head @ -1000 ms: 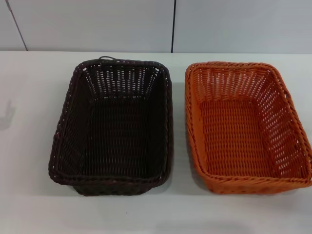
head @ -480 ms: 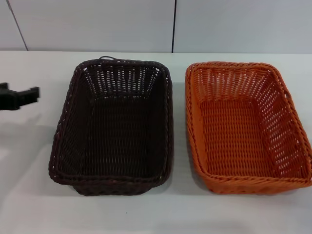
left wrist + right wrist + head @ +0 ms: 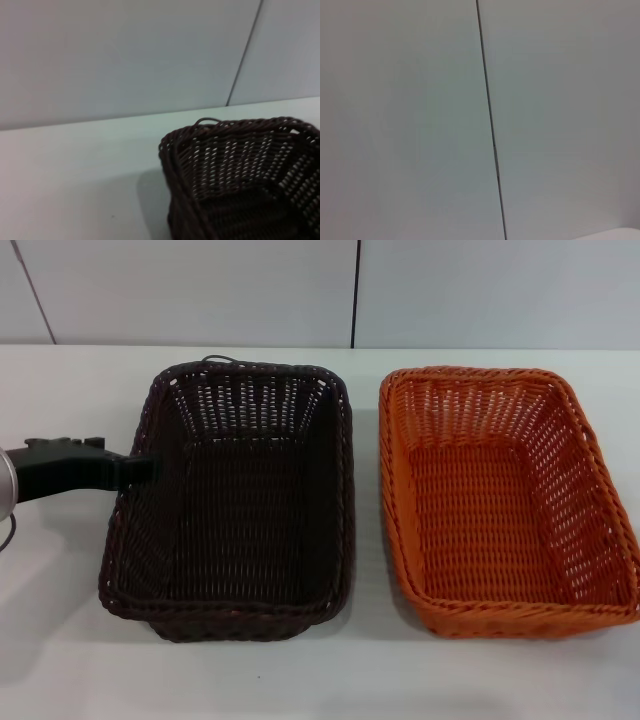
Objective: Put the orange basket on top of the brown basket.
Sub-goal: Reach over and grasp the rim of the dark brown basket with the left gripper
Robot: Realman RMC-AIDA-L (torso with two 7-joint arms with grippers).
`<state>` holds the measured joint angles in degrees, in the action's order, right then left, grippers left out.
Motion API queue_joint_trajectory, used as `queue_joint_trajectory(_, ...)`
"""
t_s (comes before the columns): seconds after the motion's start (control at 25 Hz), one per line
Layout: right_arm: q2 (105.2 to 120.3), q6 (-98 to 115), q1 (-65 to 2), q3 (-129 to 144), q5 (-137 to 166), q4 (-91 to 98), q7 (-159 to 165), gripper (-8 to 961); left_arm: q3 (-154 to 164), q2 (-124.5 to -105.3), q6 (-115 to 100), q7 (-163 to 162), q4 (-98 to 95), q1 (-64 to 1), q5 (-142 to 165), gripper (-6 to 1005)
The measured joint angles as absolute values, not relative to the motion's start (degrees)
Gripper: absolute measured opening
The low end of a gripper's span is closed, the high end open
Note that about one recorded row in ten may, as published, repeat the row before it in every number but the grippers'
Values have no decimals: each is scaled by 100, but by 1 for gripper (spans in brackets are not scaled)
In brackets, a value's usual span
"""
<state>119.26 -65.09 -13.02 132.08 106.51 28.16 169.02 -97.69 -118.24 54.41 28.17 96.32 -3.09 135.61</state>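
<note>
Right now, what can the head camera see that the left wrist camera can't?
Only the head view shows the orange basket, sitting apart on the brown basket's right side, and the left gripper at the brown basket's left rim. The right gripper shows in neither. Only the left wrist view shows one corner of the brown basket up close, with a small loop sticking up from its rim. Both show the brown basket, the white table and the wall behind.
</note>
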Motion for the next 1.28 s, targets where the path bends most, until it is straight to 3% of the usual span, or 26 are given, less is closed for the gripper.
queue_joint_trajectory(0.48, 11916, -6505, -1346, 13191, 10669, 2811, 16892, 722, -9699, -11822, 5140, 2779, 8588, -750, 13689, 690)
queue_joint_trajectory(1.28, 11918, -6545, -1331, 13200, 10692, 2848, 16878, 722, -9526, -11791, 5297, 3338, 8463, -811, 13671, 649)
